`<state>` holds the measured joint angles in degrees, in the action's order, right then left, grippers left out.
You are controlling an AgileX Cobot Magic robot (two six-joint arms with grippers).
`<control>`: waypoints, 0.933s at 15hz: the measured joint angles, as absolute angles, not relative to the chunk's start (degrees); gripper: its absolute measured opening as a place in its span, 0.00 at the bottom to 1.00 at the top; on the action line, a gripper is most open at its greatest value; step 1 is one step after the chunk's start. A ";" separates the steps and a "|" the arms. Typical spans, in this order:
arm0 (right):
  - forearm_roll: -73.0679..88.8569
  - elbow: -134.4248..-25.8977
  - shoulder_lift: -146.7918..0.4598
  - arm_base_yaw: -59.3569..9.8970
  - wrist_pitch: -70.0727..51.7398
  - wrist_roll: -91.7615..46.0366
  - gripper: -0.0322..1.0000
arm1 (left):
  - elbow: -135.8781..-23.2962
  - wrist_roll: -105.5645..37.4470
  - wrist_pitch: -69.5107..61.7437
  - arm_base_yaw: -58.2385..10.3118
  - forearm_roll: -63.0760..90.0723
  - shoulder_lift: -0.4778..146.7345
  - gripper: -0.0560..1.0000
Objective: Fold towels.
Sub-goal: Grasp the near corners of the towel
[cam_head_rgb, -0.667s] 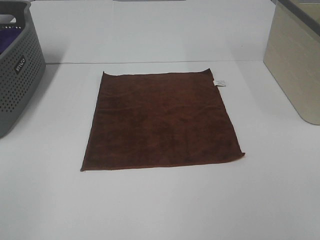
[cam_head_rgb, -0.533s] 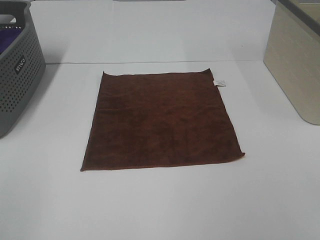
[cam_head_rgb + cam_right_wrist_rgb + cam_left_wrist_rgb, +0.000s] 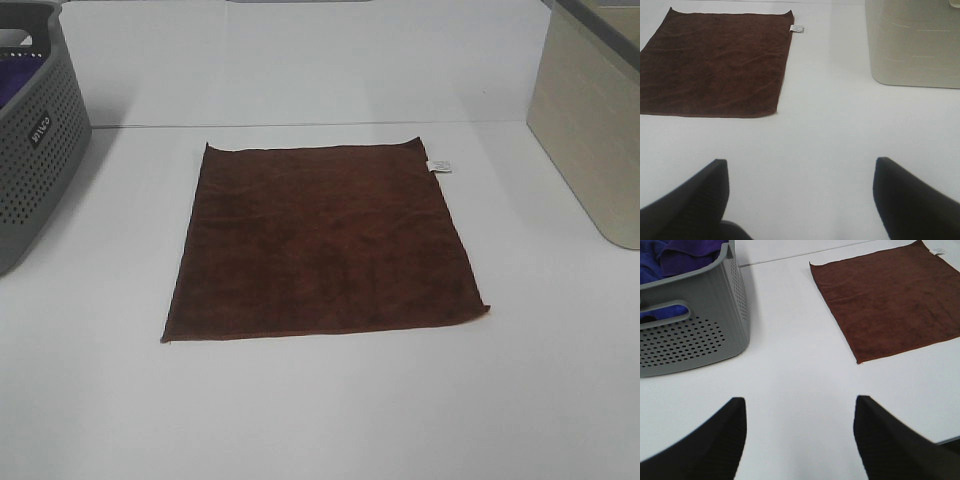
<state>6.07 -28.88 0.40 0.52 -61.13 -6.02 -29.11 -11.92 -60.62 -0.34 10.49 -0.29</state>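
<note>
A dark brown square towel [image 3: 322, 240] lies flat and unfolded on the white table, with a small white tag [image 3: 440, 166] at its far right corner. It also shows in the left wrist view [image 3: 895, 297] and the right wrist view [image 3: 717, 62]. My left gripper [image 3: 799, 435] is open and empty over bare table, well short of the towel's near left corner. My right gripper [image 3: 800, 197] is open and empty over bare table, short of the towel's near right corner. Neither gripper shows in the exterior view.
A grey perforated basket [image 3: 30, 130] with purple fabric [image 3: 675, 255] inside stands at the far left. A beige bin [image 3: 595, 120] stands at the far right, also in the right wrist view [image 3: 912, 42]. The table's back edge runs just behind the towel.
</note>
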 joint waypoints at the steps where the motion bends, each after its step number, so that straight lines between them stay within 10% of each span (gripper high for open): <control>1: 6.07 -28.88 0.40 0.52 -61.13 -6.02 0.76 | -29.11 -11.92 -60.62 -0.34 10.49 -0.29 0.62; 14: 6.07 -28.88 0.40 0.52 -61.13 -6.02 0.76 | -29.11 -11.92 -60.62 -0.34 10.49 -0.29 0.62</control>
